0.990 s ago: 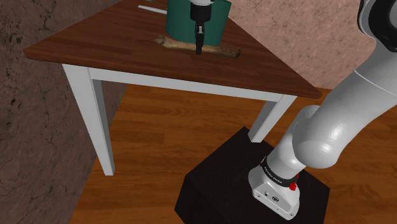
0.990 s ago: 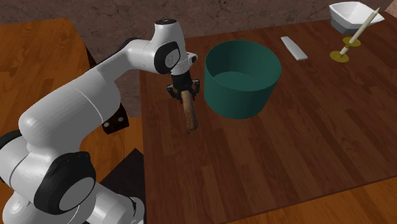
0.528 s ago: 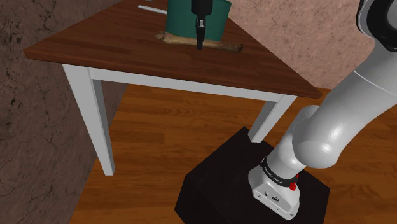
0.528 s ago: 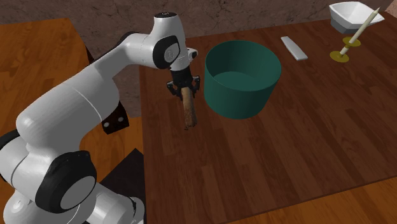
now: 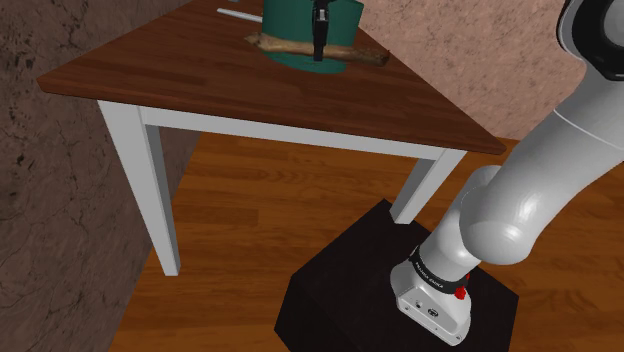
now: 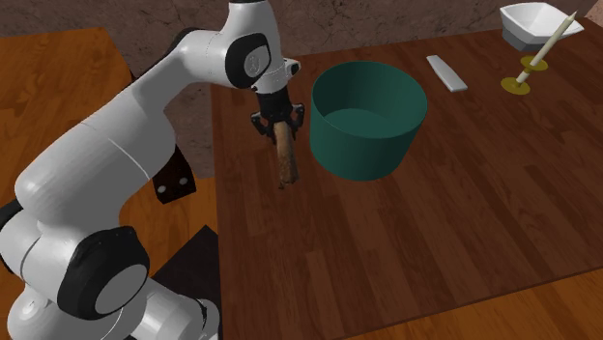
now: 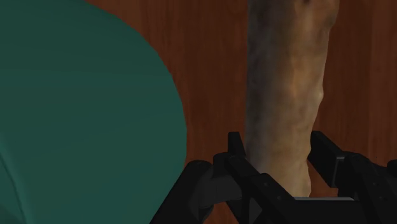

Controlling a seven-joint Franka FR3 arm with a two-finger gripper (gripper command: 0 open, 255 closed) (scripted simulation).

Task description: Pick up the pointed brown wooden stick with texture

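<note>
The rough brown stick hangs level above the dark wooden table, lifted off its surface. My gripper is shut on it near its middle, just beside the green tub. In the shoulder view the stick shows in front of the tub, with the gripper clasping it from above. In the wrist view the stick runs away from the fingers, which press on both its sides, and the tub's wall bulges close by.
At the table's far corner in the second exterior view stand a white bowl, a pale rod on a yellow-green base and a flat white bar. The table's white legs and my black stand rest on an orange wood floor.
My gripper has risen with the stick in it; the stick has come up off the tabletop and now hangs higher against the green tub.
</note>
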